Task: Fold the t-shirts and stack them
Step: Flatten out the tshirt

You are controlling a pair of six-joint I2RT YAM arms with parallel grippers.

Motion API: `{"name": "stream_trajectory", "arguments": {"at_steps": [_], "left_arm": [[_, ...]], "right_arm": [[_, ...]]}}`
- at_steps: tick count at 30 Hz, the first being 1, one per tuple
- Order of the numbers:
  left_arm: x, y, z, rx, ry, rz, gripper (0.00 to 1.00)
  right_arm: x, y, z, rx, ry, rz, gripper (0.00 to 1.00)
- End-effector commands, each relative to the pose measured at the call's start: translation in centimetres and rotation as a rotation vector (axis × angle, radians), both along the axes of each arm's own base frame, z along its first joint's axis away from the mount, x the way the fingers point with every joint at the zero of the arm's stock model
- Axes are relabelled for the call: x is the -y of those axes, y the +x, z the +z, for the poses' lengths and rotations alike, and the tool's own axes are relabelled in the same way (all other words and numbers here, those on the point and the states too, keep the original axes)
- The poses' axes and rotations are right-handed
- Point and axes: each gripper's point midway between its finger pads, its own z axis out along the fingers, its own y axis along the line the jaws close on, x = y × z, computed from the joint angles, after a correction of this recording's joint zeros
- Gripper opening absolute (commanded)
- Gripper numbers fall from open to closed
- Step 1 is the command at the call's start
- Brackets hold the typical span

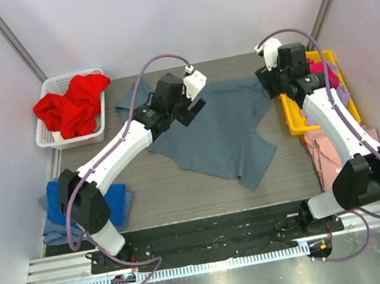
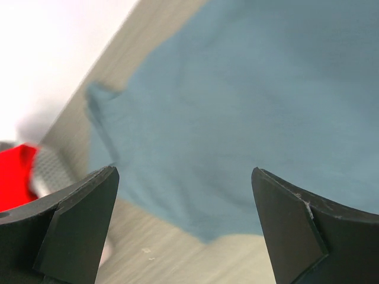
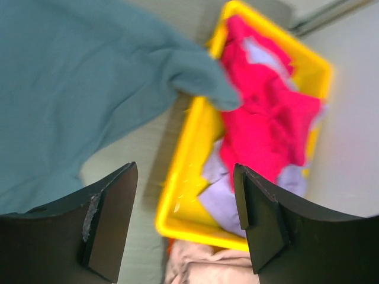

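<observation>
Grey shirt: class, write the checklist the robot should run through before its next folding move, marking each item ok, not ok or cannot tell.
1. Left gripper open and empty: ok.
2. Right gripper open and empty: ok.
3. Grey shirt lying flat and square: not ok; it is skewed and rumpled.
4. Sleeve clear of the bin: not ok; it overlaps the rim.
5. Red shirt, blue shirt and pink shirt off the grey one: ok.
6. Grey shirt front side up: cannot tell.
</observation>
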Motion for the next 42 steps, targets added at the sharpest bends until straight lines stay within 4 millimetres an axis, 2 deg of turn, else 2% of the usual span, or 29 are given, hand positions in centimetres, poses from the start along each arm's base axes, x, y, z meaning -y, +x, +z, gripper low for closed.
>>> {"name": "stream_trajectory", "arguments": {"at_steps": [1, 2, 3, 4, 6, 8, 10, 13, 20, 26, 36, 40, 41, 42], "left_arm": [[-0.4, -2.7, -0.7, -0.078, -0.072, -0.002, 1.0], [-0.6, -2.8, -1.1, -0.078, -0.07, 0.0, 1.0], [-0.9, -2.9, -0.6, -0.063, -0.071, 0.007, 1.0], [-1.0, -2.8, -0.4, -0.05, -0.076, 0.013, 1.0], [-1.9, -2.6, -0.7, -0.031, -0.045, 0.05, 1.0], [-2.6, -2.1, -0.8, 0.0, -0.024, 0.082, 1.0], [-3.4, -1.3, -0.3, 0.038, -0.043, 0.122, 1.0], [-4.9, -0.2, -0.7, 0.037, -0.048, 0.175, 1.0], [-7.8, 2.2, -0.3, 0.076, -0.03, 0.254, 1.0], [-10.0, 4.6, -0.3, 0.081, -0.018, 0.307, 1.0], [-11.8, 6.4, 0.9, 0.104, -0.017, 0.337, 1.0], [-12.9, 6.8, 1.7, 0.115, -0.02, 0.357, 1.0], [-13.0, 6.8, 1.8, 0.117, -0.022, 0.359, 1.0], [-13.5, 6.8, 2.1, 0.121, -0.023, 0.364, 1.0]], "right_arm": [[-4.8, -4.7, -5.5, -0.227, 0.081, 0.196, 0.72], [-5.5, -5.4, -6.4, -0.253, 0.064, 0.229, 0.72], [-5.9, -6.6, -8.7, -0.308, 0.049, 0.251, 0.71], [-7.2, -7.4, -9.7, -0.326, 0.026, 0.291, 0.71], [-7.9, -8.8, -12.3, -0.372, 0.007, 0.318, 0.7], [-8.7, -9.6, -13.5, -0.389, -0.004, 0.347, 0.7], [-8.9, -10.3, -15.1, -0.423, -0.007, 0.358, 0.7], [-9.3, -11.0, -16.8, -0.47, -0.008, 0.375, 0.69], [-10.1, -12.3, -19.5, -0.531, -0.012, 0.401, 0.69], [-11.8, -13.5, -22.2, -0.58, -0.001, 0.445, 0.68], [-14.4, -14.9, -25.3, -0.649, -0.075, 0.506, 0.68], [-17.3, -15.4, -25.5, -0.652, -0.097, 0.57, 0.68], [-18.3, -16.1, -26.1, -0.668, -0.11, 0.599, 0.67], [-19.2, -15.8, -25.8, -0.656, -0.109, 0.611, 0.67]]}}
